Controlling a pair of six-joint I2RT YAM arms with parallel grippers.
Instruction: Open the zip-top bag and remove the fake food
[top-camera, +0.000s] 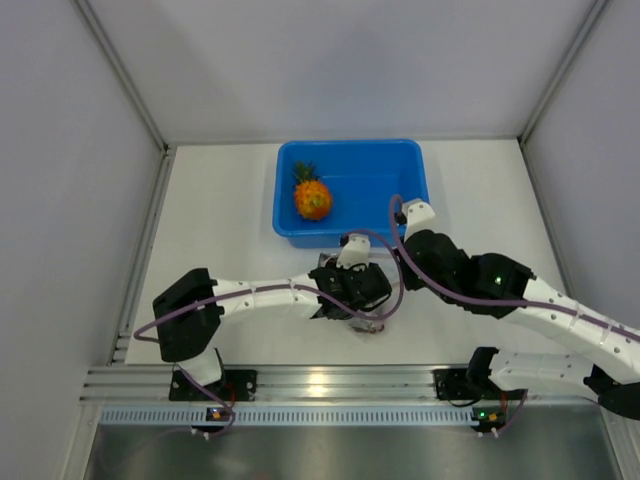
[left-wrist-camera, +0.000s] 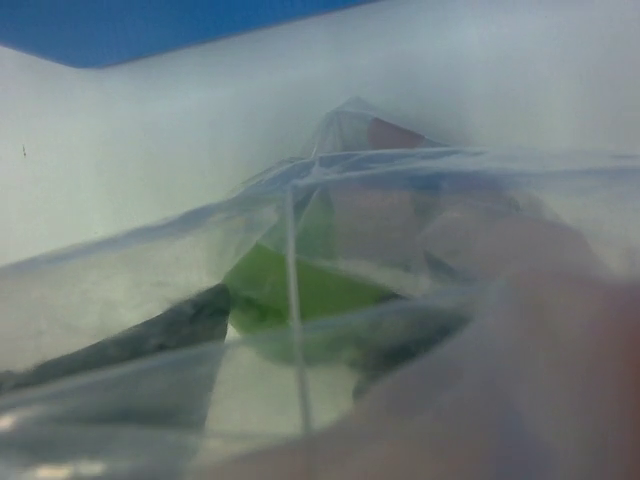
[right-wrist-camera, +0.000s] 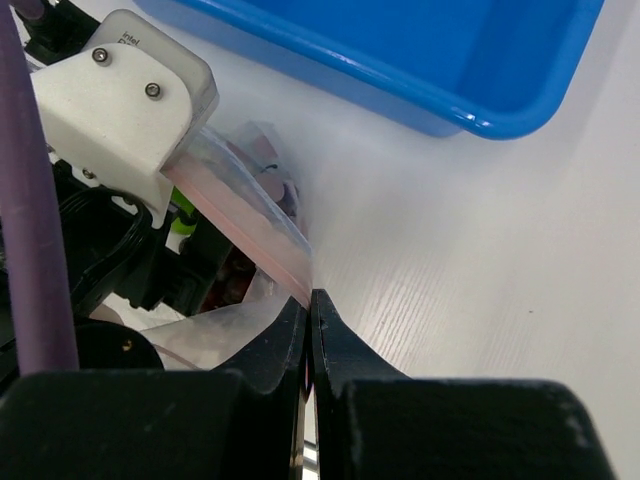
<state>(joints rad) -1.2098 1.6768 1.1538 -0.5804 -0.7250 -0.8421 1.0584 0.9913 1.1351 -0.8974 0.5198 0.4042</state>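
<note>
Pinched shut nearest the lens, the right claw (right-wrist-camera: 311, 318) grips a corner of the zip-top bag (right-wrist-camera: 250, 215) at its pink strip, well above the desk (right-wrist-camera: 480, 250). Beside it the left claw (top-camera: 352, 292) is against the bag, with plastic over its camera; I cannot tell whether it grasps. Inside the bag shows the green fruit (left-wrist-camera: 290, 290). Beyond, the pineapple (top-camera: 312, 198) lies in the blue tub (top-camera: 400, 165).

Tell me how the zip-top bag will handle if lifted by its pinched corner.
Probably floppy: the zip-top bag is thin creased film, drooping beside the right gripper. Likely bottom-heavy, since the green fruit sits inside. The smooth film may slip.
</note>
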